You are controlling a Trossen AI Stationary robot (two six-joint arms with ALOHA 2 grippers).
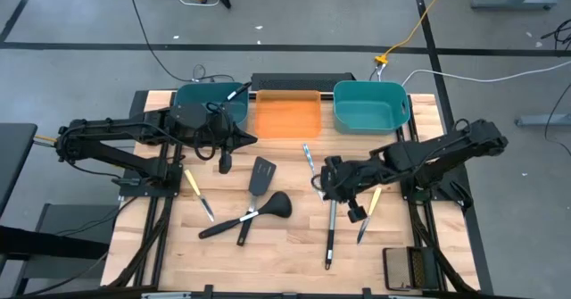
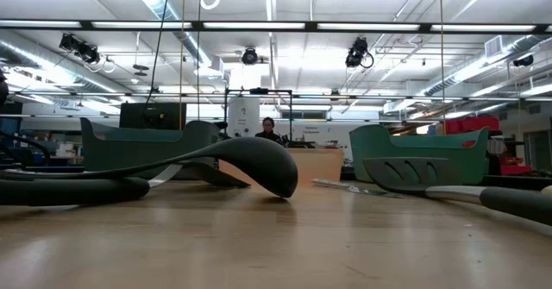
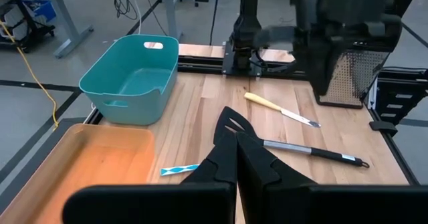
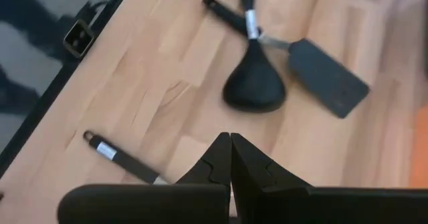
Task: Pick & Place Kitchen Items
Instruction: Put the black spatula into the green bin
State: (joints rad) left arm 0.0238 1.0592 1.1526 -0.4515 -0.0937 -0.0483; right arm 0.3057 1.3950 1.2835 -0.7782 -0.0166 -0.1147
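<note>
High view: Left gripper (image 1: 225,162) sits left of centre, just below the left teal bin (image 1: 192,98), with its own dark wrist camera under it. Right gripper (image 1: 332,189) sits right of centre over the upper end of a long spatula (image 1: 330,232) lying vertically. At centre lie a second spatula (image 1: 260,176) and a ladle (image 1: 275,206), handles crossing. A yellow knife (image 1: 197,192) lies at left, another yellow knife (image 1: 368,208) at right, a blue-patterned knife (image 1: 308,154) below the orange bin (image 1: 287,116). The right teal bin (image 1: 370,104) shows no contents.

Low view: A ladle bowl (image 2: 259,164) and a spatula blade (image 2: 414,172) rest on the worktop (image 2: 276,237). No gripper appears. A person stands far back.

Left wrist view: Jaws pressed together; a slotted spatula blade (image 3: 234,124) shows just past the tips, but is not gripped.

Right wrist view: Jaws pressed together over bare worktop; a handle (image 4: 117,157) lies beside them, not gripped.

Judgement: Sorting is at an early stage, with most items unplaced. The right arm appears to be approaching a pick; next it needs to spread its jaws, centre on the handle, then descend.
</note>
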